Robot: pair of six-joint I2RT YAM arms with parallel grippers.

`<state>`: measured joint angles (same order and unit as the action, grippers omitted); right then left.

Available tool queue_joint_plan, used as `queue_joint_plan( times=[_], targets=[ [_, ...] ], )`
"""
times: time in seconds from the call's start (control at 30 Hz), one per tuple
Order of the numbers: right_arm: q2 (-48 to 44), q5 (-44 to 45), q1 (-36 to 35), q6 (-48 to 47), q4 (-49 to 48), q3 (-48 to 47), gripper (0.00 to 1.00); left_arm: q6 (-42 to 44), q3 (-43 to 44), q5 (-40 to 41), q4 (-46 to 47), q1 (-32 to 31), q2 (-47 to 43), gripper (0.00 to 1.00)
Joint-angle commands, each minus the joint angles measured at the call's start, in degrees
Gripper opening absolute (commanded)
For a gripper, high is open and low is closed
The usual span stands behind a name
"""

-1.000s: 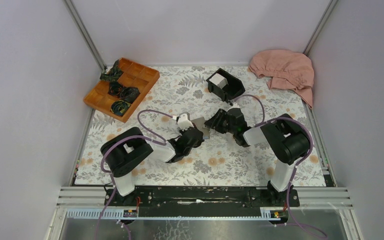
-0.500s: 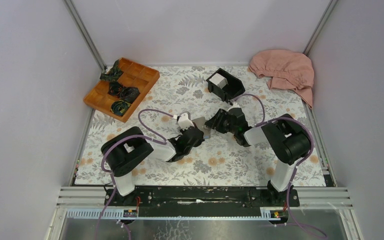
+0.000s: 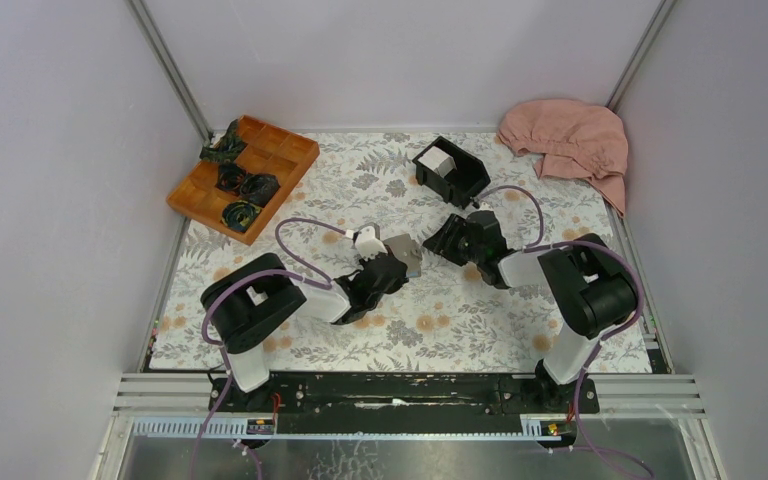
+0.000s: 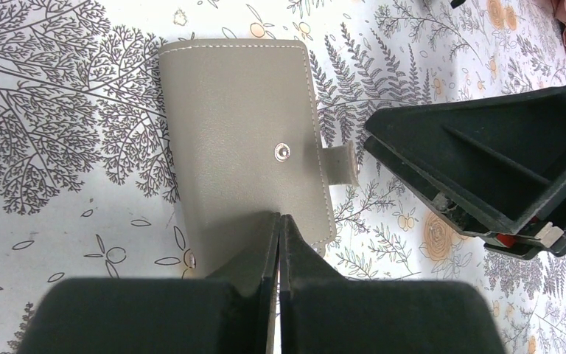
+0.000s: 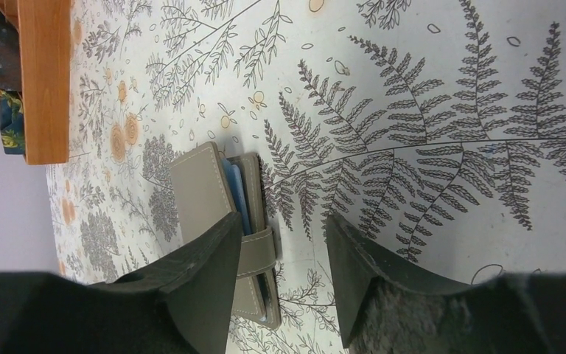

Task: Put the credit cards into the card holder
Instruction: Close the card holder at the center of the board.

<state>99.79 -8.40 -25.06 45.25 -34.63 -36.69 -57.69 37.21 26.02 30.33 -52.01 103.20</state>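
The card holder [image 3: 406, 252] is a grey wallet folded closed on the flowered mat, its snap side up in the left wrist view [image 4: 243, 133]. My left gripper [image 3: 392, 268] is shut, its tips [image 4: 278, 219] resting on the wallet's near edge. My right gripper [image 3: 450, 240] is open just right of the wallet. In the right wrist view its left finger [image 5: 199, 280] overlaps the strap side of the card holder [image 5: 214, 192], where a blue layer shows between the covers. White credit cards [image 3: 436, 160] stand in a black box [image 3: 463, 180] further back.
An orange divided tray [image 3: 282, 152] holding dark bundles sits at the back left; its edge shows in the right wrist view [image 5: 44, 74]. A pink cloth [image 3: 568, 135] lies in the back right corner. Grey walls enclose the mat.
My right gripper has drawn back to the right, away from the wallet, and its jaws have opened a little wider. The left gripper and the wallet have stayed put.
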Motion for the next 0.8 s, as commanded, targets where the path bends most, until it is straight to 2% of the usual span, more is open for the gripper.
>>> queue_joint_plan(
  times=[0.0,0.43,0.77],
  targets=[
    [1.73,-2.42,0.55,-0.13,5.93,2.71,0.55,3.89,-5.82,-6.02,-22.62,-0.19,5.41,0.00],
    [7.20,-12.63,0.54,7.93,-8.06,7.81,0.60,4.51,-6.10,-6.59,-23.03,-0.12,5.24,0.00],
    [6.79,-12.69,0.59,9.84,-11.16,10.52,0.62,4.69,-6.46,-6.68,-22.95,-0.03,5.17,0.00]
  ],
)
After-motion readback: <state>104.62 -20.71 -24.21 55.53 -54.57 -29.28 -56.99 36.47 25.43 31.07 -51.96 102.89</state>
